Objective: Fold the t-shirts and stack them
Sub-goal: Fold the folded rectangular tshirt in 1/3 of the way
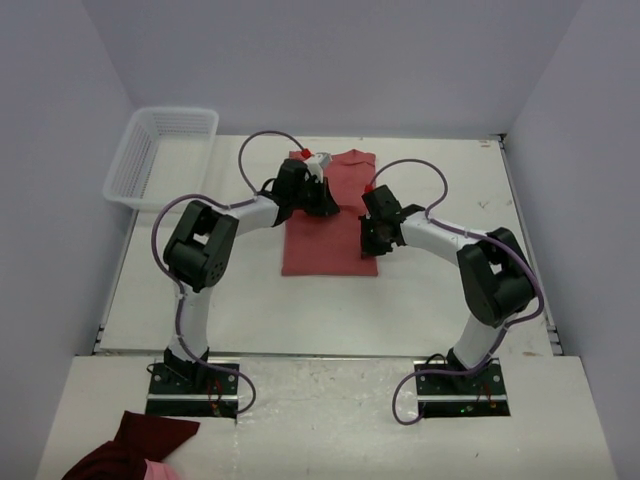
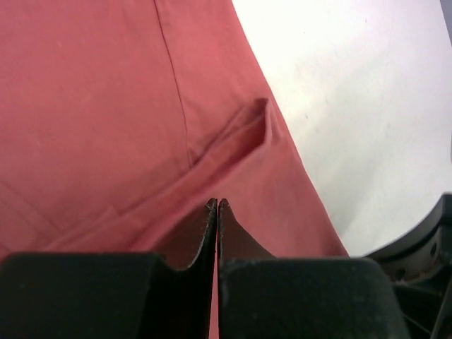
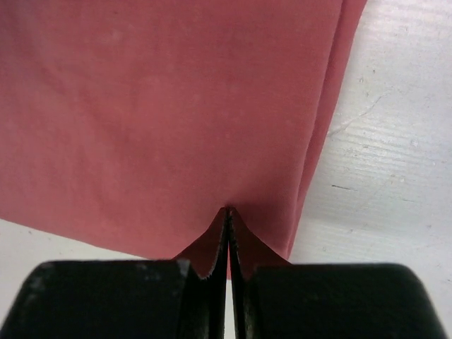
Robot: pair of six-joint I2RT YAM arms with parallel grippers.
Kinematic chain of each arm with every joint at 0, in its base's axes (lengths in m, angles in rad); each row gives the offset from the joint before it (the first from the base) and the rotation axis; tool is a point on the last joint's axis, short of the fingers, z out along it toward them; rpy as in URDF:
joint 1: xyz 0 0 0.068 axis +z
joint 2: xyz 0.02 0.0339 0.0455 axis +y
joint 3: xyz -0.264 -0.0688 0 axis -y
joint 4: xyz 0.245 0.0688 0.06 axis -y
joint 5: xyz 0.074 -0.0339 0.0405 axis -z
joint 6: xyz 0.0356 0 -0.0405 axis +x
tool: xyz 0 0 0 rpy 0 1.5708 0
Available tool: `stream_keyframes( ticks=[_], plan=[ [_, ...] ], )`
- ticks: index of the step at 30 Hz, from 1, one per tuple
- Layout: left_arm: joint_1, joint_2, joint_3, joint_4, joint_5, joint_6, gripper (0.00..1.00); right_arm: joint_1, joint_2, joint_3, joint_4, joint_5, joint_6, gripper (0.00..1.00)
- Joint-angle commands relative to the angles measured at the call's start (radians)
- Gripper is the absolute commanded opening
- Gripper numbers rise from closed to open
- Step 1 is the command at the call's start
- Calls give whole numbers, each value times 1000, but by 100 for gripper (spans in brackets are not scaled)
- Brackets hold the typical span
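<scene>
T-shirt: a salmon-red t-shirt point(image 1: 330, 250) is lying folded into a long strip at the centre of the overhead frame, flat on the white tabletop point(image 1: 440, 300).
Left fingers: the left fingers point(image 2: 85, 296) are pressing together, tips meeting on the cloth, with red fabric showing in the slit between them; they are clamping the t-shirt.
Left arm: the left arm point(image 1: 250, 212) is reaching in from the lower left, its wrist sitting over the upper left part of the strip.
Sleeve fold: in the left wrist view a small folded flap point(image 2: 247, 127) is lying near the cloth's edge at centre right, with a seam point(image 2: 173, 70) running down from the top of the frame.
Right fingers: the right fingers point(image 3: 106, 300) are closing tight on a little tent of fabric drawn up to their tips, beside the shirt's lower right corner.
Right arm: the right arm point(image 1: 440, 235) is coming in from the lower right, its wrist meeting the strip's right edge.
Layered edge: two layers are showing along the shirt's right side point(image 3: 318, 141) in the right wrist view.
Basket: a white mesh basket point(image 1: 125, 165) is sitting at the upper left, well apart from the shirt.
Maroon bundle: a dark maroon cloth point(image 1: 130, 445) with a pink patch point(image 1: 155, 470) is lying at the bottom left corner.
Writing and labels: I cannot tell; the collar end is partly hidden by the left wrist.
</scene>
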Motion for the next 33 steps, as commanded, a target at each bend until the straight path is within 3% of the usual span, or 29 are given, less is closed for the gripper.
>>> stream_keyframes(
  ticks=[1, 8, 14, 19, 26, 30, 33],
  plan=[
    [21, 65, 105, 6, 35, 20, 0, 11, 18, -29, 35, 8, 28, 0],
    [47, 206, 233, -34, 68, 31, 0, 14, -7, -112, 55, 27, 62, 0],
    [49, 222, 227, -36, 88, 25, 0, 25, -35, -169, 54, 57, 125, 0],
    [37, 92, 107, -8, 5, 57, 0, 40, -35, -175, 62, 73, 125, 0],
    [37, -164, 72, -66, -168, 135, 0, 40, -28, -167, 58, 89, 131, 0],
    [32, -267, 98, -204, -294, 159, 0, 40, -35, -172, 55, 96, 131, 0],
    [32, -358, 21, -285, -399, 97, 0, 39, -38, -175, 65, 92, 131, 0]
  ],
)
